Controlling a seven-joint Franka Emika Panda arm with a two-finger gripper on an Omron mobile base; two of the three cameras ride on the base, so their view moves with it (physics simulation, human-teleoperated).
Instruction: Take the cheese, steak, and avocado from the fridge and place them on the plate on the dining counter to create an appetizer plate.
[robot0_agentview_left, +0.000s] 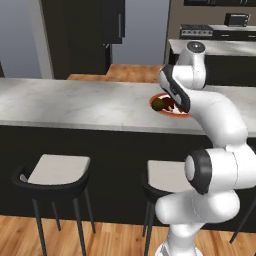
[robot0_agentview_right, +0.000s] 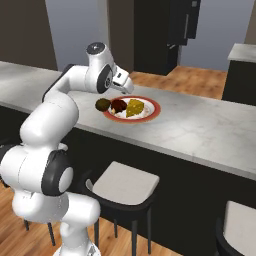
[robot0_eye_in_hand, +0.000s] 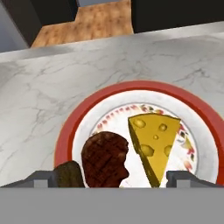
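While the gripper (robot0_eye_in_hand: 112, 178) hangs wide open and empty above the plate (robot0_eye_in_hand: 144, 87), cheese (robot0_eye_in_hand: 154, 142), steak (robot0_eye_in_hand: 105, 158) and avocado (robot0_eye_in_hand: 70, 175) lie on it, near the counter's (robot0_eye_in_hand: 43, 100) front edge.

Lighting: even, soft, bright; no glare. No shadow beneath my claw (robot0_agentview_right: 121, 89) on the plate (robot0_eye_in_hand: 70, 127). Rendering slightly soft throughout; edges undistorted.

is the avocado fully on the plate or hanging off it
Hanging off. In the right base view the avocado sits on the plate's red rim at its left edge, partly over the counter, beside the steak.
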